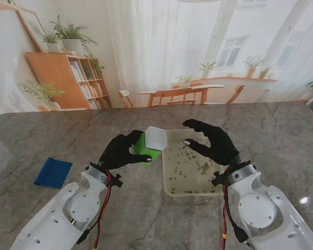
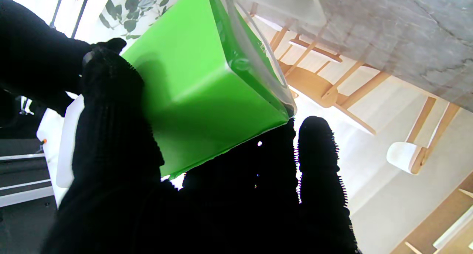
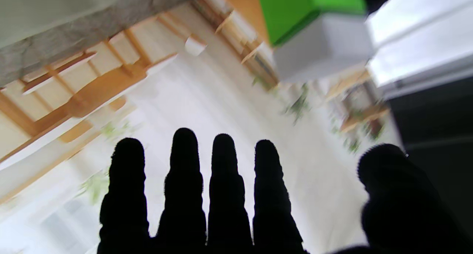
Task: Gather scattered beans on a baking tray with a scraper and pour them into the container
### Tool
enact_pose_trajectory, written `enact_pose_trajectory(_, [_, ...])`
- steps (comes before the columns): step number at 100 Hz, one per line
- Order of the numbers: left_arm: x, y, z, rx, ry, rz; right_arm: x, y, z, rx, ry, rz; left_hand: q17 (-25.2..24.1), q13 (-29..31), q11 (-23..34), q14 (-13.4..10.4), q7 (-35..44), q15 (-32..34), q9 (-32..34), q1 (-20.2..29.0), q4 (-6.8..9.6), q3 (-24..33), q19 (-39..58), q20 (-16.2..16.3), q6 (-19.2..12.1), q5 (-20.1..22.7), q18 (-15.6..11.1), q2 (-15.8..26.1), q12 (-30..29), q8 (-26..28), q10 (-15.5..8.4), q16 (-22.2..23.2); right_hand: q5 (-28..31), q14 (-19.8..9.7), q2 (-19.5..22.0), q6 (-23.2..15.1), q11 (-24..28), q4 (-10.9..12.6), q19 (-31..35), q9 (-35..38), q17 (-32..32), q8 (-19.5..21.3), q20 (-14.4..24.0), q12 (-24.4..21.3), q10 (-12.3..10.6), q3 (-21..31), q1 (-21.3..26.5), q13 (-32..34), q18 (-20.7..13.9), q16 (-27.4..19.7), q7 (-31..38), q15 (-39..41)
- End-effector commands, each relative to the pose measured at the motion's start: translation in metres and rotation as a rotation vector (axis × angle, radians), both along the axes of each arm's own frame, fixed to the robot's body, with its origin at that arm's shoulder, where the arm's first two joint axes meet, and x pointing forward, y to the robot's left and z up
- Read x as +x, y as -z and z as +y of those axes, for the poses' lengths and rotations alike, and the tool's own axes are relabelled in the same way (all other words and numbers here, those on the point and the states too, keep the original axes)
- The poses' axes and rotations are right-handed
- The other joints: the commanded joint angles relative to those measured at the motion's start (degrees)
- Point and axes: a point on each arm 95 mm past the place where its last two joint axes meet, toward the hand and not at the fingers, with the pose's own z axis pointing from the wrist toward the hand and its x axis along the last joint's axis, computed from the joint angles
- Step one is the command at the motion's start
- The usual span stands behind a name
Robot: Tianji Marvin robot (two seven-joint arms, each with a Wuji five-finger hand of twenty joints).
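A pale baking tray (image 1: 169, 185) lies on the marble table with several small green beans (image 1: 195, 164) scattered in it. My left hand (image 1: 119, 151) is shut on a green container (image 1: 144, 148) with a white top (image 1: 156, 137), held tilted above the table beside the tray's left far corner. The left wrist view shows the green container (image 2: 207, 84) gripped between thumb and fingers. My right hand (image 1: 213, 141) hovers open over the tray's right side, fingers (image 3: 184, 165) spread and holding nothing. The blue scraper (image 1: 53, 172) lies flat on the table far to the left, apart from both hands.
The marble table (image 1: 281, 135) stretches wide on both sides of the tray. A backdrop of a room with shelves and chairs stands behind its far edge.
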Motion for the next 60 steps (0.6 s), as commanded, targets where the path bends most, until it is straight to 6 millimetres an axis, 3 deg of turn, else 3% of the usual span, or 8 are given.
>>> enact_pose_trajectory(1, [-0.004, 0.001, 0.0, -0.02, 0.006, 0.002, 0.005, -0.018, 0.004, -0.062, -0.054, -0.047, -0.8, 0.2, 8.5, -2.0, 10.8, 0.8, 6.1, 20.1, 4.17, 10.8, -0.6, 0.2, -13.9, 4.8, -0.1, 5.1, 3.8, 3.1, -10.7, 0.5, -3.9, -1.0, -1.0, 1.7, -2.3, -0.8, -3.3, -3.8, -2.0, -1.7, -1.6, -1.4, -0.3, 1.8, -4.2, -3.1, -2.2, -1.5, -2.6, -2.4])
enact_pose_trajectory(12, [-0.006, 0.001, 0.001, -0.024, 0.012, -0.003, 0.008, -0.028, 0.017, -0.163, -0.134, -0.076, -0.7, 0.3, 8.5, -2.1, 10.6, 0.7, 6.3, 20.0, 4.11, 10.8, -0.8, 0.2, -14.0, 5.0, -0.1, 4.9, 3.8, 3.3, -10.9, 0.5, -9.1, 0.9, -1.5, 5.6, -3.9, -1.4, -5.7, -9.2, -3.1, -2.6, -2.7, -2.3, 2.3, 3.0, -7.3, -7.2, -2.9, -3.0, -5.8, -4.5])
enact_pose_trajectory(21, [-0.008, 0.001, 0.001, -0.033, 0.022, -0.004, 0.011, -0.035, 0.028, -0.224, -0.197, -0.084, -0.7, 0.4, 8.5, -2.0, 10.6, 0.7, 6.4, 20.0, 4.12, 10.9, -0.8, 0.3, -14.0, 5.1, -0.1, 4.8, 3.8, 3.4, -10.9, 0.5, -13.0, 2.8, -1.7, 10.0, -4.9, -1.7, -6.9, -13.6, -4.1, -2.7, -3.4, -2.7, 5.9, 3.3, -8.3, -10.2, -3.1, -3.7, -7.5, -5.4])
enact_pose_trajectory(34, [-0.01, 0.002, -0.001, -0.045, 0.042, -0.002, 0.016, -0.043, 0.039, -0.314, -0.28, -0.08, -0.5, 0.5, 8.4, -2.2, 10.3, 0.5, 6.5, 19.8, 4.05, 11.1, -1.2, 0.2, -14.2, 5.2, 0.0, 4.7, 3.8, 3.6, -10.9, 0.5, -18.1, 4.1, -1.4, 15.7, -4.5, -2.0, -7.3, -17.6, -4.0, -1.6, -4.3, -2.7, 9.4, 4.0, -10.0, -11.3, -2.4, -4.3, -9.7, -4.7])
enact_pose_trajectory(60, [-0.011, 0.004, -0.008, -0.069, 0.071, 0.001, 0.024, -0.051, 0.055, -0.431, -0.378, -0.084, -0.3, 0.7, 8.3, -2.2, 10.2, 0.4, 6.8, 19.8, 4.02, 11.3, -1.4, 0.3, -14.3, 5.5, -0.1, 4.5, 3.8, 3.7, -11.0, 0.5, -18.2, 4.0, -1.5, 18.1, -3.5, -2.0, -5.9, -18.0, -2.7, -1.5, -4.3, -2.3, 10.9, 4.4, -9.6, -9.3, -2.0, -2.9, -12.3, -1.9])
